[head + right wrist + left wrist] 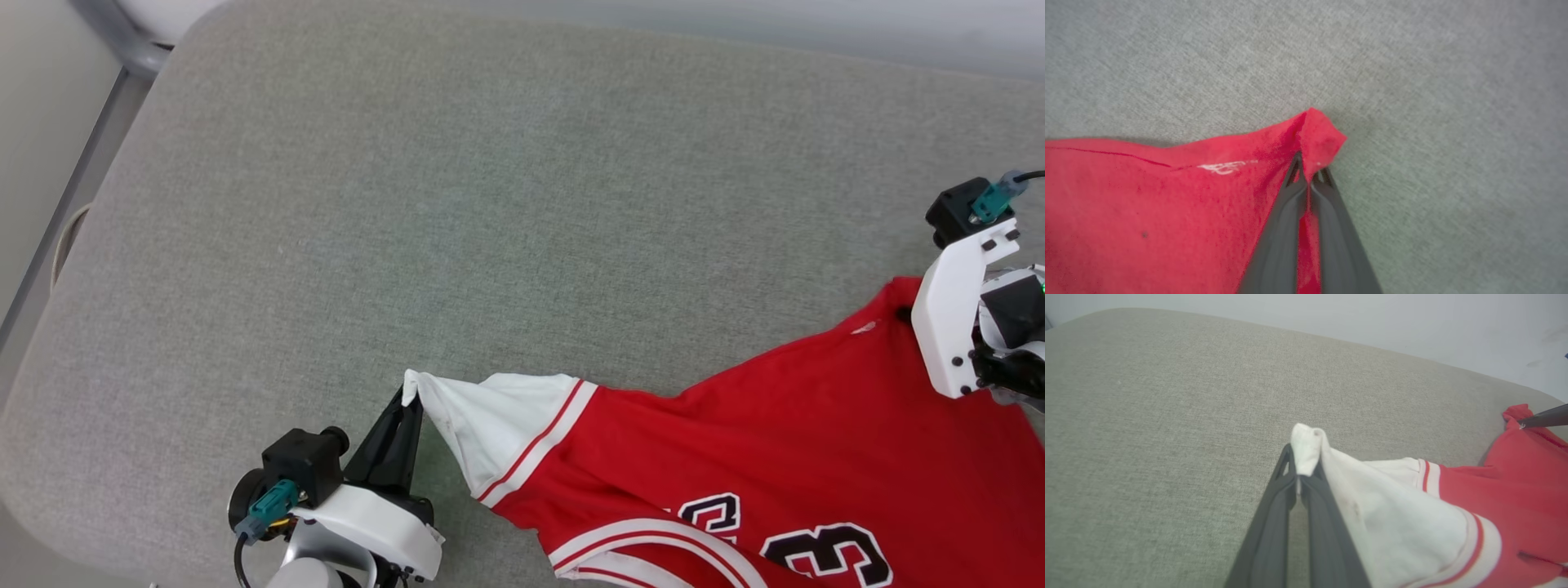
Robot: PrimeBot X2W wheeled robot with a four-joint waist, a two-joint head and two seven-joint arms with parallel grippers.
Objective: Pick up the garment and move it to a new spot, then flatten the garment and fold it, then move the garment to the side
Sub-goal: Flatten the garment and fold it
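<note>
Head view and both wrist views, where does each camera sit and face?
Head view: from the head, down onto garment and grey cushion; left gripper lower left, right gripper right.
Left wrist view: along left fingers pinching the white sleeve.
Right wrist view: along right fingers pinching a red corner.
Shared: left wrist view also catches the right gripper at that corner.

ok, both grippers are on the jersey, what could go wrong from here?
1. The left gripper pinches only the tip of the white sleeve; a hard pull could slip it out.
2. The right gripper holds just a small red corner of the garment, likewise a thin grip.
3. The cloth between them is creased and slanted on the grey cushion; spreading may leave folds.
</note>
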